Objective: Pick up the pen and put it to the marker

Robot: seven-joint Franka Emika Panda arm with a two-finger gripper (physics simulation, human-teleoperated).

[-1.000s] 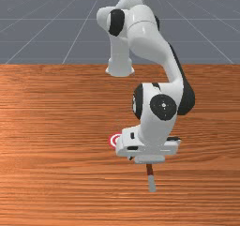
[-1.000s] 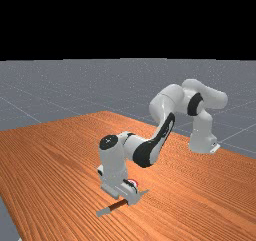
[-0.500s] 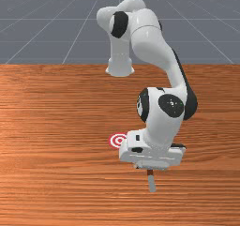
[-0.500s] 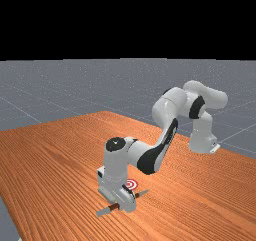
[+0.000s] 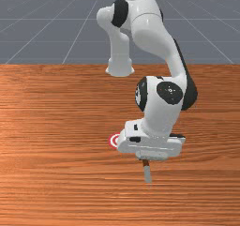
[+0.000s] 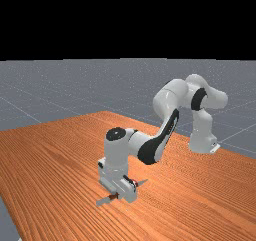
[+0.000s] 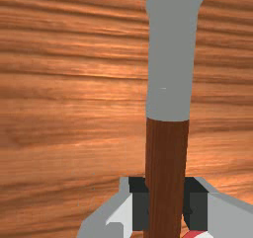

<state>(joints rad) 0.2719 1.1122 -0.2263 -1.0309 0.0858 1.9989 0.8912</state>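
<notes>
In the front view my gripper (image 5: 153, 147) hides the middle of the pen (image 5: 147, 174), whose grey end sticks out below the hand. The wrist view has the gripper (image 7: 166, 205) shut on the pen's brown shaft (image 7: 167, 158), a dark pad pressed to each side. Held roughly level, the pen (image 6: 104, 201) juts out on both sides of the hand in the far view, a little above the table. The red-and-white round marker (image 5: 114, 140) lies flat on the table, partly covered by the hand; its edge (image 7: 197, 234) peeks out beside a finger.
The wooden table (image 5: 56, 126) spreads around the hand. The arm's base (image 5: 120, 66) stands at the table's back edge in the front view, and the arm's links arch above the table from there.
The pen has risen with my hand from where it lay half a second ago. In the front view both have shifted up and slightly left, and the hand again covers part of the marker.
</notes>
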